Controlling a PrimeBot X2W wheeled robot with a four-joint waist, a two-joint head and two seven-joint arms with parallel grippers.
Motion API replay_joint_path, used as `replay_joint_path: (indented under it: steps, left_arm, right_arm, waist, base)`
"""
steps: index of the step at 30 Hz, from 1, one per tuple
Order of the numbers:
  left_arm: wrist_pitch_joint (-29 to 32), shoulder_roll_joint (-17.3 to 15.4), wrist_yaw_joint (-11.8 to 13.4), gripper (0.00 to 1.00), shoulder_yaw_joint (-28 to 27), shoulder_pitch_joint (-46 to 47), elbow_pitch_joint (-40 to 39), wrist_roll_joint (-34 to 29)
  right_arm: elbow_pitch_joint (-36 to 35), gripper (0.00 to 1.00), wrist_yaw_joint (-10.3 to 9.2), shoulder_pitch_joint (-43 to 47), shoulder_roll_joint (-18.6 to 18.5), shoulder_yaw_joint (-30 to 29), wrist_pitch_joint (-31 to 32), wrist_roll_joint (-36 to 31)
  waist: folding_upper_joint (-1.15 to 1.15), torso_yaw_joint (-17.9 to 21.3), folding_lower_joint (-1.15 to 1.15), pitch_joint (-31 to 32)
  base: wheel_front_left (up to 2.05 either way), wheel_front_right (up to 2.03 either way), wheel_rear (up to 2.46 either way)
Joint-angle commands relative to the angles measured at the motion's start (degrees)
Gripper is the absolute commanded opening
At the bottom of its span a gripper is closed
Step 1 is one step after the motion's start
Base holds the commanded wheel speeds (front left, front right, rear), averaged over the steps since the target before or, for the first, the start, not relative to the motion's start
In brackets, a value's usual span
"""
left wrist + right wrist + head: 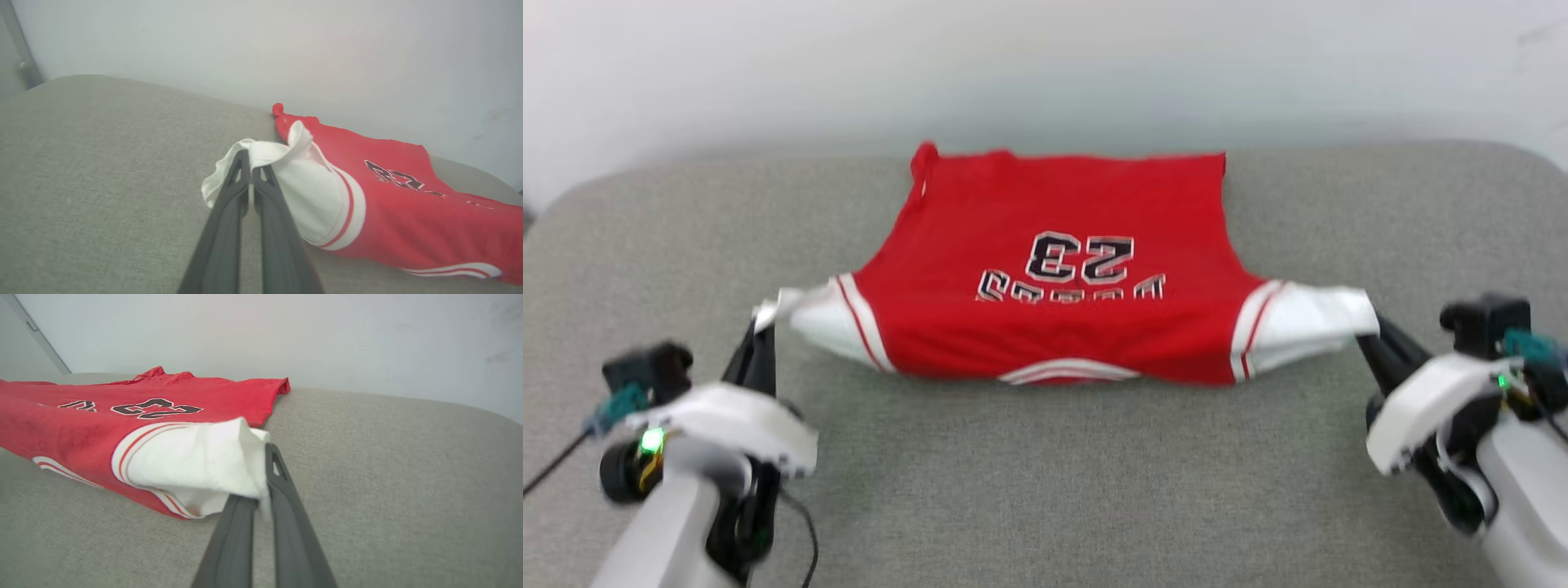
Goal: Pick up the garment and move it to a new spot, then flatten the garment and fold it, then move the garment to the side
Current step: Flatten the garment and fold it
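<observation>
Grey woven fabric surface (1045, 490) in front of me, far corners rounded, running back to a plain pale wall (1045, 65). Faint scuffs on the wall, upper right. Grey upright strip (22, 53) against the wall at the left of my left wrist view. Soft, even light.

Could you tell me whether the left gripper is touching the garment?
Touching. The left wrist view shows the left gripper shut on the white sleeve of the garment, with cloth bunched over its tips.
</observation>
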State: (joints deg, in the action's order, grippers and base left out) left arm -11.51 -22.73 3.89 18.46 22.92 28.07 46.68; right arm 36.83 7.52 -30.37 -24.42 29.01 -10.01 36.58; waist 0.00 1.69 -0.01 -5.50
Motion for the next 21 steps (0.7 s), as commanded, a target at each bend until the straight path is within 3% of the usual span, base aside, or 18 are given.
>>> replay_joint_path:
  steps: [1,9,12,16,21]
  left_arm:
    - [1.56,-1.56,2.48,0.0,-0.47,-4.27,-4.92,0.23]
    - [9.73,-7.45,17.45,0.0,-3.15,-25.72,-34.95,0.51]
    - [11.52,-8.44,21.27,0.0,-3.64,-31.88,-41.84,0.9]
    - [12.64,-8.37,23.17,0.0,-3.27,-37.2,-43.63,1.82]
    - [10.7,-5.8,20.87,0.0,-1.92,-36.41,-39.08,2.54]
  right_arm:
    - [-2.12,0.0,-0.06,3.34,-0.66,-1.55,1.07,-0.65]
    - [-18.91,0.0,-0.06,21.75,0.76,-14.28,9.66,-6.21]
    - [-26.65,0.0,-0.06,29.79,3.37,-19.62,14.36,-8.58]
    - [-34.21,0.0,-0.06,38.08,7.58,-24.7,20.1,-11.45]
    - [-35.11,0.0,-0.06,41.22,11.66,-26.43,23.59,-13.44]
  waist:
    - [0.0,-0.21,0.01,1.89]
    - [0.0,-0.65,0.01,3.38]
    - [0.0,-1.2,0.01,3.56]
    - [0.0,-1.72,0.01,3.15]
    - [0.0,-2.14,0.01,2.4]
  base:
    - [0.0,0.0,0.0]
    - [0.0,0.0,0.0]
    - [0.0,0.0,0.0]
    - [0.0,0.0,0.0]
    - [0.0,0.0,0.0]
